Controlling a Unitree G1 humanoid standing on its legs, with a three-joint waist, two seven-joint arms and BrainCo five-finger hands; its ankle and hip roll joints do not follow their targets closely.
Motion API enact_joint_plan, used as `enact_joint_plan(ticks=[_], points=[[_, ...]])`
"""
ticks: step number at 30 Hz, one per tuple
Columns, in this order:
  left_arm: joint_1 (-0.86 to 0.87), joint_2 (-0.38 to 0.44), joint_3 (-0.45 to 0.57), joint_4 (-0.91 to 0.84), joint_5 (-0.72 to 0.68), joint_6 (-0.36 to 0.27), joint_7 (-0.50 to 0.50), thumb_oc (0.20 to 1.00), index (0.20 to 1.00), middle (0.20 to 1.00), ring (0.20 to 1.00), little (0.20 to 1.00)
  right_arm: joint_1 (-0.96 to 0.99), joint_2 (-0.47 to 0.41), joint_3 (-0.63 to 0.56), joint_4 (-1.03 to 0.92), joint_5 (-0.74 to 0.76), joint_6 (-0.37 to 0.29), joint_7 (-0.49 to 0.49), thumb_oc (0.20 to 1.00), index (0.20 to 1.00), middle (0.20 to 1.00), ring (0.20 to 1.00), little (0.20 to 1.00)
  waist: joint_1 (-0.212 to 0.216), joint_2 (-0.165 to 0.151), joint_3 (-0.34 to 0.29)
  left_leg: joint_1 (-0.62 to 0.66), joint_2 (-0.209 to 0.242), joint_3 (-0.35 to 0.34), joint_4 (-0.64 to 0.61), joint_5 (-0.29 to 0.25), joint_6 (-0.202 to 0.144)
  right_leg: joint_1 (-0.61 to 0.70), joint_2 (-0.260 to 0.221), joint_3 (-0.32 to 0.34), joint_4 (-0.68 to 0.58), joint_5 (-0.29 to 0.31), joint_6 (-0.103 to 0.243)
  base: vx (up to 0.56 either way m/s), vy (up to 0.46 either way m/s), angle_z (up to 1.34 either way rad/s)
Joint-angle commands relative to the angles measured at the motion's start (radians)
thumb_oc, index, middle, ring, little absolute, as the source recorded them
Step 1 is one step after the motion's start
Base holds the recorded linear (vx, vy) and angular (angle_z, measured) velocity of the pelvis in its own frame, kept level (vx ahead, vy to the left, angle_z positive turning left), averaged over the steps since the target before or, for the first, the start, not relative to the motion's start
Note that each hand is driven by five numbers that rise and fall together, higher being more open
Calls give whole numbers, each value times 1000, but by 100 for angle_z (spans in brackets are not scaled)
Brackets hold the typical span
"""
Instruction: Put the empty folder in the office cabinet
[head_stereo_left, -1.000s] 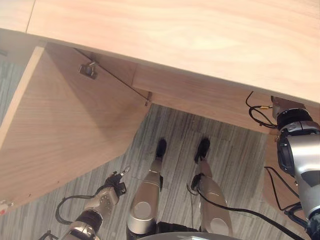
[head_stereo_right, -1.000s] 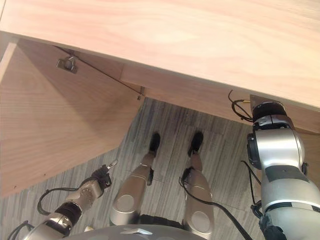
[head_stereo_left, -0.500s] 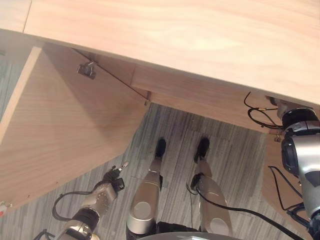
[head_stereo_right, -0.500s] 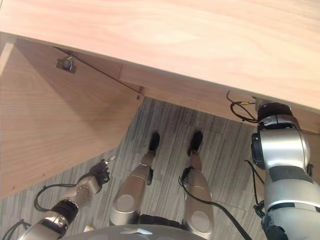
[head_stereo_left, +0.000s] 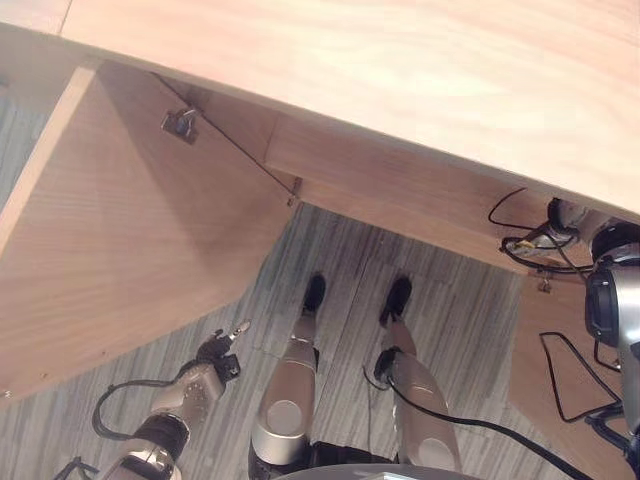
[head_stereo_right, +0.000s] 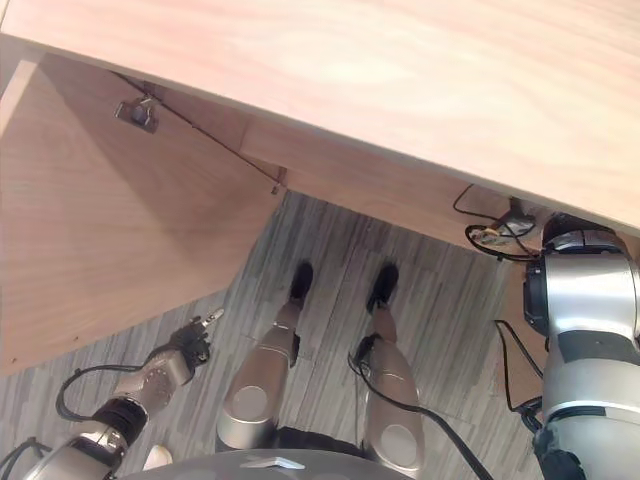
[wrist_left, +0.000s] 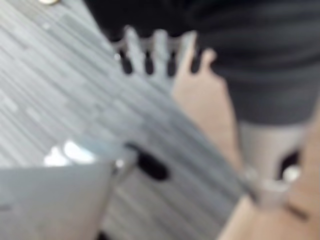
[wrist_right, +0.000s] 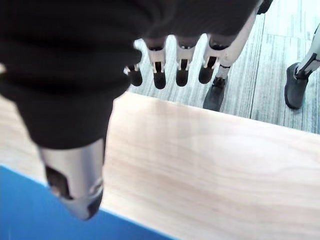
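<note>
The door (head_stereo_left: 120, 250) stood swung wide at 9 o'clock of the head views, its hinge (head_stereo_left: 180, 122) showing up at 11. A judgement: it was parked out like that so the cabinet's inside would be free to take the folder. The cabinet top (head_stereo_left: 400, 80) ran across from 10 to 2, a bare wood slab in those views.

Down at 7 o'clock the left hand (head_stereo_left: 210, 365) hung low over the striped floor (head_stereo_left: 330, 250), just below the door's lower edge. Its wrist view showed the fingers (wrist_left: 155, 47) straight in a row with nothing between them. It looked idle, kept low and out of the door's way.

Over at 3 o'clock the right arm reached up towards the top's near edge. In its wrist view, the right hand (wrist_right: 159, 62) hovered above the pale wood. Its fingers hung loosely extended past the edge with the floor beyond them, and it gripped nothing. The thumb jutted out apart from them, its tip just beside a blue sheet, the folder (wrist_right: 35, 212), which lay inside the cabinet, under the top. Whether the thumb touched it, I could not tell.

So the folder was already inside the cabinet and not in either hand. By my reading the right hand was drawing back out of the cabinet, open and empty.
</note>
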Motion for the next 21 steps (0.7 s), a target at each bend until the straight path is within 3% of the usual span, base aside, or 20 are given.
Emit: enact_joint_plan(ticks=[1,8,17,21], points=[[20,99,-39,18,-33,5,26,1000,1000,1000,1000,1000,-51,-66,61,26,26,-6,-44,1000,1000,1000,1000,1000,29,23,-30,-31,75,25,-7,-69,-1,59,-55,-19,3,-214,104,-30,-9,1],[30,86,-43,17,-46,-1,31,1000,1000,1000,1000,1000,-6,-59,34,28,26,-58,-122,1000,1000,1000,1000,1000,26,23,-37,-21,73,29,-6,-74,2,71,-48,-13,3,-216,101,-20,21,0],[47,50,-68,3,-62,14,60,1000,1000,1000,1000,1000,134,-14,-17,40,26,-26,-117,1000,1000,1000,1000,1000,13,35,-84,11,62,43,-4,-92,15,96,-49,-1,3,-220,104,-31,94,-4],[51,20,-88,18,-51,27,74,1000,1000,1000,1000,1000,251,62,-58,49,26,-11,-75,1000,1000,1000,1000,1000,3,43,-116,34,50,58,-1,-104,28,112,-58,4,3,-214,109,-34,110,-13]])
